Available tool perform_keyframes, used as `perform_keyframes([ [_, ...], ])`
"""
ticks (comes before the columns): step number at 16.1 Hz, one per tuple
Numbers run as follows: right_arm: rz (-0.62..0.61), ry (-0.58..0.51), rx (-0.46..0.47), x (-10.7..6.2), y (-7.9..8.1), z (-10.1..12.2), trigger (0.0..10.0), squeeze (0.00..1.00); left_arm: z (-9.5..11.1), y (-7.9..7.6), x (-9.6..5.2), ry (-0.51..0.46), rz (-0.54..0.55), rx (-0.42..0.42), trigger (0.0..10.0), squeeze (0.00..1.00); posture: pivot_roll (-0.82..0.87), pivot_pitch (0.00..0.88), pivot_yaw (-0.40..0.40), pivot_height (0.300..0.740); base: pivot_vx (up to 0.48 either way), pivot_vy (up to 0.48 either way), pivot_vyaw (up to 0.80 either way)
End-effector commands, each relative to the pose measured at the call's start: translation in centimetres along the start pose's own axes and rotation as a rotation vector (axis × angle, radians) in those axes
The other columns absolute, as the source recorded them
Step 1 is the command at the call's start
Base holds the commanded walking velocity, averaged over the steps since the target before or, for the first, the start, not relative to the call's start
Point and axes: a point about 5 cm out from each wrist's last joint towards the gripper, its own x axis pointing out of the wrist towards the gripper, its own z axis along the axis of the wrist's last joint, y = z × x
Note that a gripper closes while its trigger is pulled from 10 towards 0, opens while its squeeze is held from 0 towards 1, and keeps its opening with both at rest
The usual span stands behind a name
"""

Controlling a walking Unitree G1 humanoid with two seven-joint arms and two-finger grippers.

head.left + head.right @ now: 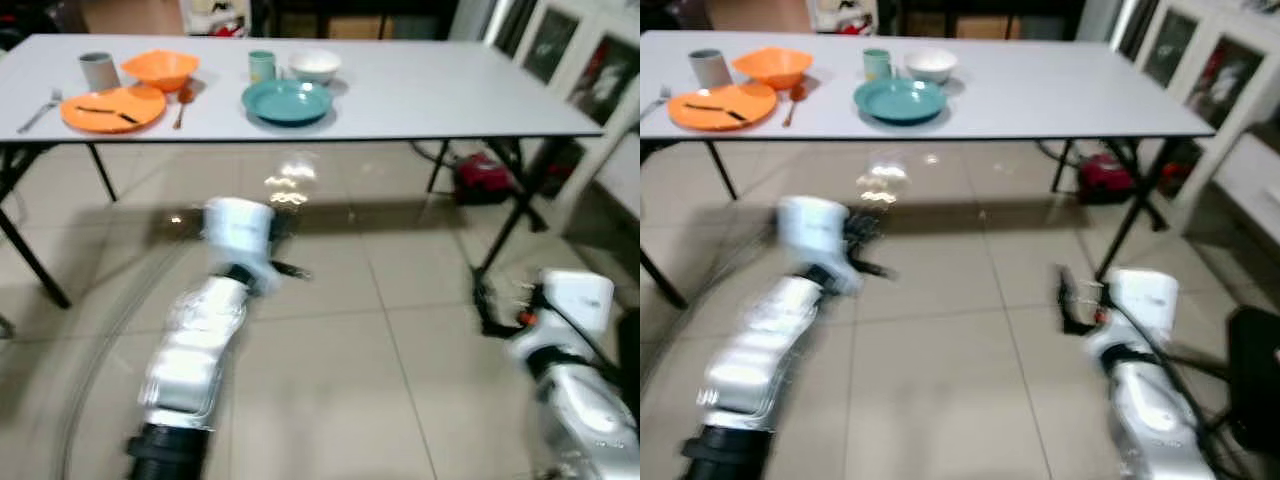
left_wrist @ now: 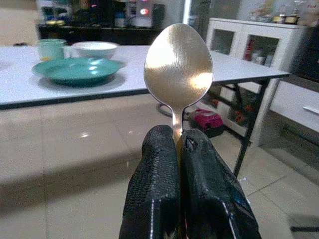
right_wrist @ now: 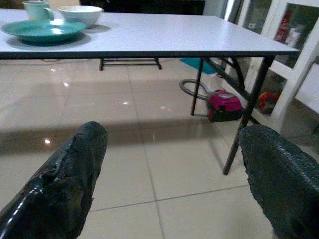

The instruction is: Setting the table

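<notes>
Between the pressed-together fingers of the left gripper (image 2: pixel 180 149), low in the wrist frame's centre, a metal spoon (image 2: pixel 178 69) stands bowl-up. Upper left of the head view, the white table (image 1: pixel 450 95) holds a teal plate (image 1: pixel 287 101), white bowl (image 1: pixel 316 66) and orange plate (image 1: pixel 112 109) (somewhat blurred). Right gripper (image 3: pixel 172 174) hangs with fingers spread wide.

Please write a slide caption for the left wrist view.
Left end effector shut on a spoon, teal plate on table beyond.

Teal plate (image 1: pixel 287 101), orange plate (image 1: pixel 112 108), silver spoon (image 2: pixel 178 67).
</notes>
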Motion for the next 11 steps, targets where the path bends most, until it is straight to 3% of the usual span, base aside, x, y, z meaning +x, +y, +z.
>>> perform_keyframes([
  [1, 0.034, -0.037, 0.013, 0.1, 0.9, 0.7, 10.0, 0.00, 0.1, 1.7, -0.5, 0.000, 0.056, 0.017, 10.0, 0.00, -0.05, 0.000, -0.030, 0.740, 0.349, 0.000, 0.00],
  [7, 0.018, -0.074, 0.014, 0.7, 0.1, 0.3, 10.0, 0.00, -1.2, 4.6, -2.3, 0.028, 0.180, 0.080, 10.0, 0.00, -0.03, 0.000, -0.046, 0.740, 0.351, 0.000, 0.00],
  [11, 0.068, -0.083, 0.029, 0.6, 0.1, -0.2, 10.0, 0.00, -1.5, 4.6, -2.8, 0.019, 0.179, 0.095, 10.0, 0.00, -0.02, 0.000, -0.050, 0.740, 0.351, 0.000, 0.00],
])
